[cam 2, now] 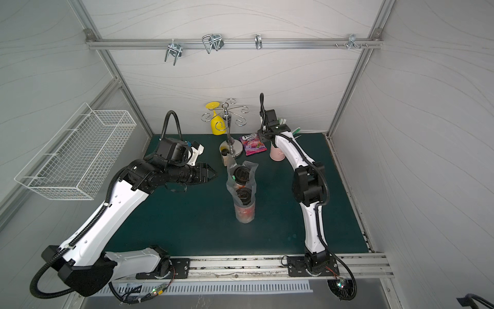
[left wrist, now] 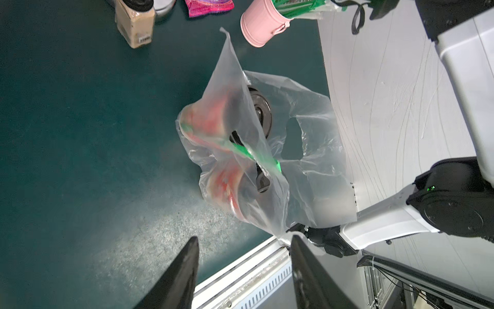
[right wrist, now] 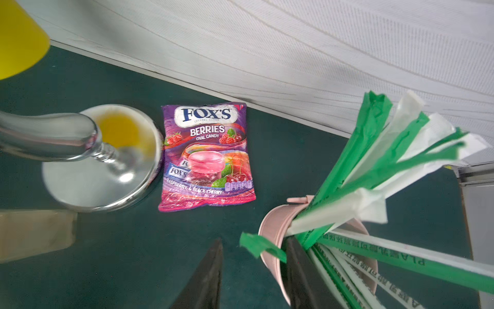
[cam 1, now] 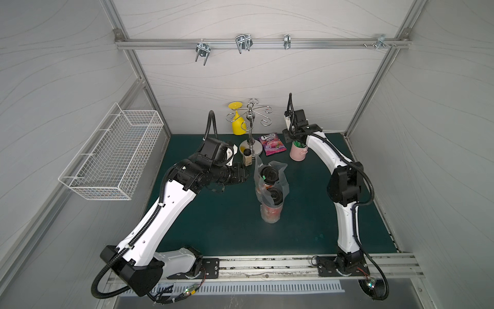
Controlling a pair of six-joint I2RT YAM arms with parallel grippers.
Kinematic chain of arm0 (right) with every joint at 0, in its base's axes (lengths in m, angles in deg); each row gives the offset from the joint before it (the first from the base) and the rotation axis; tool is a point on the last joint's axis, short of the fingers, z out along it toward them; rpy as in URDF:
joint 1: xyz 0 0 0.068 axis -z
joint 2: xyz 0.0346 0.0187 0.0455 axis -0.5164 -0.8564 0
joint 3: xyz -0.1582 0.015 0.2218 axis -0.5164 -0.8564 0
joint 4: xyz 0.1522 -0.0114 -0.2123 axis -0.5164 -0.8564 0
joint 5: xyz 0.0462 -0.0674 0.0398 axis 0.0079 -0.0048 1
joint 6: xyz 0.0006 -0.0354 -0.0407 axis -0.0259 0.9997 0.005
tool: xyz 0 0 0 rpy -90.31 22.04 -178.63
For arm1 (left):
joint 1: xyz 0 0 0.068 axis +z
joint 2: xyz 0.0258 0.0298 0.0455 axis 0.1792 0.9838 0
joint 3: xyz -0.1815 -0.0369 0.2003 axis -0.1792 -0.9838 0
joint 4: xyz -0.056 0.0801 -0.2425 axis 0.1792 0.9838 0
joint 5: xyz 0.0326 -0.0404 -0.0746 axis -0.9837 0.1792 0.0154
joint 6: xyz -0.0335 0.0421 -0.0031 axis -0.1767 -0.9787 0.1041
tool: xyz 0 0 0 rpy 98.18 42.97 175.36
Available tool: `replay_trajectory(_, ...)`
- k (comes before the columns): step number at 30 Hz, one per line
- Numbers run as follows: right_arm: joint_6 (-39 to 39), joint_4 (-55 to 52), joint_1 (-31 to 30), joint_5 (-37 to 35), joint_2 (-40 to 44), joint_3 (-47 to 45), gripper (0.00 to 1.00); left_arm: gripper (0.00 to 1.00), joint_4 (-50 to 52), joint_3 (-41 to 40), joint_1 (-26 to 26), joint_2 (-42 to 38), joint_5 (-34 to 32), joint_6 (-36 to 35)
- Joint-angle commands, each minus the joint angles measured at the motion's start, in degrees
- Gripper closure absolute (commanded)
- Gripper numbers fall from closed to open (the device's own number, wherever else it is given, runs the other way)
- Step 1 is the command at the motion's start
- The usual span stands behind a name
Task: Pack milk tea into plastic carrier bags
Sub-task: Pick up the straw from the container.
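Left gripper (left wrist: 244, 238) wide and empty beside the packed bag (left wrist: 315, 187)

You have both cups upright inside the bag, mid-table: near cup (cam 1: 271, 212), far cup (cam 1: 268, 174). Empty jaws face it from the left, apart from it. Right gripper (right wrist: 255, 240), far right, jaws apart at the pink bucket (right wrist: 276, 214) rim.

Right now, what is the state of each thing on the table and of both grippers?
Bag: standing, mouth open, held by nothing.
Near cup: upright, lidded, in the bag.
Far cup: upright, lidded, in the bag.
Bucket: upright, holding straws.
Left gripper: jaws open, empty.
Right gripper: jaws open at the bucket's rim.
Glass: hanging upside down on the rack.
Packet: lying flat, closed.
Bottle: upright, capped.
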Motion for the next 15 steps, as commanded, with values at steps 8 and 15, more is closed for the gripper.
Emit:
replay_trajectory(8,4.67,2.93,-0.26,-4.30,-3.41,2.92,0.77,0.48,0.13,-0.53,-0.92,-2.12,-2.70,1.88)
replay_trajectory(15,6.54,4.42,-1.06,-4.04,0.93,0.06,0.91,0.50,0.17,-0.80,-0.99,-1.77,-2.80,2.13)
